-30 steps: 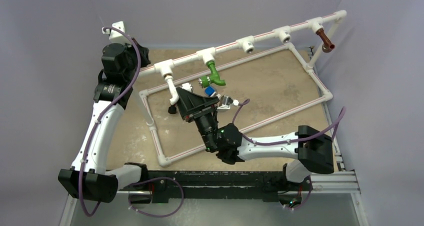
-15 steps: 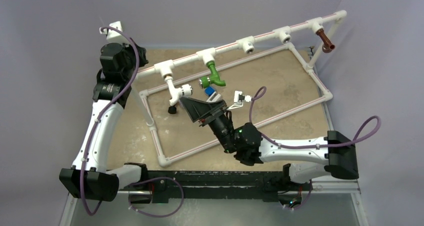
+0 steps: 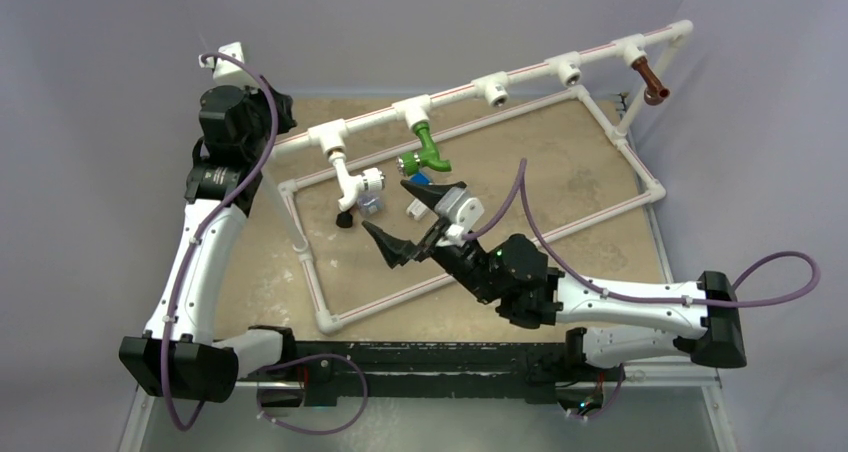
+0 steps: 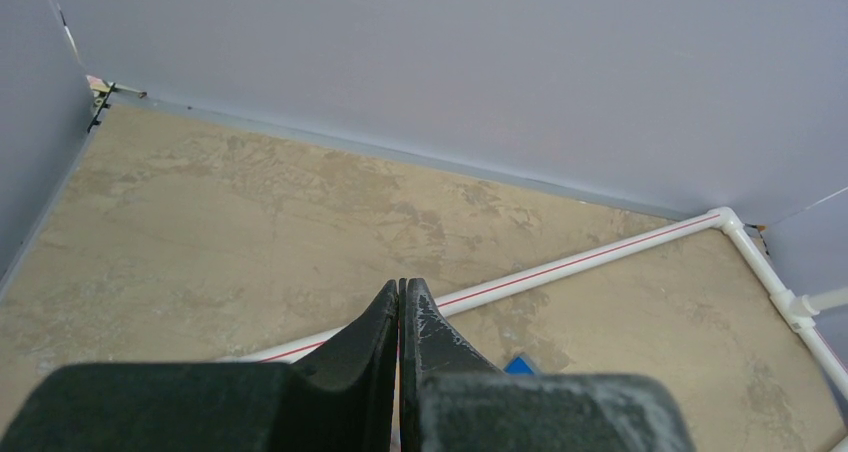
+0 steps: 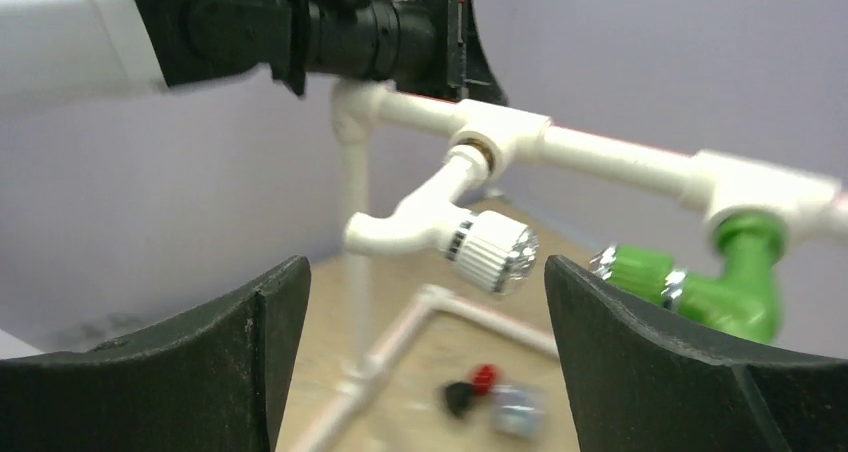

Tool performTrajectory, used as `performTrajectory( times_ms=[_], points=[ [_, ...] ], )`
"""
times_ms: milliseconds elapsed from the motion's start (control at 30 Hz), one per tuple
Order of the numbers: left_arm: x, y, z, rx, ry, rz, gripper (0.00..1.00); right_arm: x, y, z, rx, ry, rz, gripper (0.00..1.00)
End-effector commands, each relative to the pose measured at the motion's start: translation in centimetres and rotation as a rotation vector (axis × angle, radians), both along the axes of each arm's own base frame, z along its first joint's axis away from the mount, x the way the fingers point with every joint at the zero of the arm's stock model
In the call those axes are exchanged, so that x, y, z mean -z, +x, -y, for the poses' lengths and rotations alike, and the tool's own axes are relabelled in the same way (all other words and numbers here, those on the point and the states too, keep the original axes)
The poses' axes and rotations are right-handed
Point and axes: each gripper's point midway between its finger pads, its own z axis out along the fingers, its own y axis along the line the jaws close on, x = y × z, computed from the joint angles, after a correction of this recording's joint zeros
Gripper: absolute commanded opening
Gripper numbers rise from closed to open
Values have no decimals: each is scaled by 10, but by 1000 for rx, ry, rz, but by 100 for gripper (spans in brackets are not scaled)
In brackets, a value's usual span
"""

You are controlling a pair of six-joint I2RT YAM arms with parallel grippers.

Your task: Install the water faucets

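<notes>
The white faucet [image 3: 353, 181] with its silvery knob [image 5: 495, 251] hangs from the leftmost tee of the raised pipe. The green faucet [image 3: 425, 152] hangs from the tee beside it and shows in the right wrist view [image 5: 718, 282]. The brown faucet [image 3: 651, 80] hangs at the far right end. My right gripper [image 3: 407, 222] is open and empty, a little in front of the white faucet and clear of it. My left gripper [image 4: 401, 288] is shut and empty, held high at the back left by the pipe's end.
The white pipe frame [image 3: 470, 251] lies on the tan table, its raised bar [image 3: 525, 69] carrying two bare tees. A small blue-and-white block [image 3: 418, 181], a black-and-red bit [image 3: 345, 218] and a small clear piece [image 3: 370, 205] lie under the faucets.
My right gripper has opened a little wider and drawn back toward the near right. The white faucet stays on its tee. The left arm has not moved.
</notes>
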Motion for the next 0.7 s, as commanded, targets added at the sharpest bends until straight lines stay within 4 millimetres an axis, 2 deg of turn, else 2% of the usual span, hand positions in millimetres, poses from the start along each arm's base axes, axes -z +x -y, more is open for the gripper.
performTrajectory(
  times_ms=[0,267,367,667],
  points=[
    [94,-17,-5,1,21,-317,0,0,6,4,111,-424,458,88],
    [95,-17,-6,1,17,-319,0,1,28,14,393,-775,853,90],
    [96,-17,-6,2,17,-321,0,-4,33,14,497,-854,965,91],
    [97,-17,-7,-1,18,-325,0,-10,39,-22,533,-927,1092,90]
  ],
)
